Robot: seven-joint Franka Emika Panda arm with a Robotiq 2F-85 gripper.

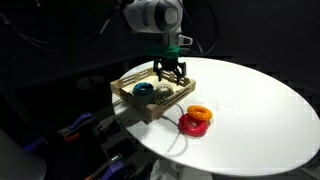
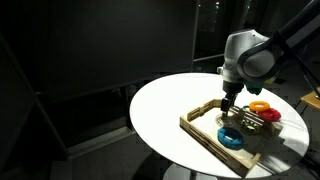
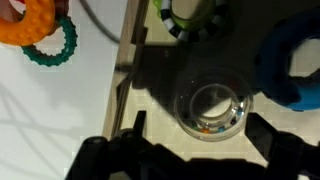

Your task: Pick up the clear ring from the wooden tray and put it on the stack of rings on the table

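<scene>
Now gripper (image 1: pixel 168 76) hovers over wooden tray (image 1: pixel 132 104), fingers (image 3: pixel 100 160) released, spread wide above clear ring (image 3: pixel 213 110); blue ring (image 3: pixel 295 65) beside it; stack of rings (image 1: pixel 195 119) on counter (image 1: pixel 260 100) near tray.

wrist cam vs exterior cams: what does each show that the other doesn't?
Wrist only: the clear ring close up, with coloured specks inside, and a teal toothed ring by the orange ring. Exterior only: the arm, the whole round table, the red ring under the orange one. Both: the open gripper over the wooden tray, the blue ring.
</scene>
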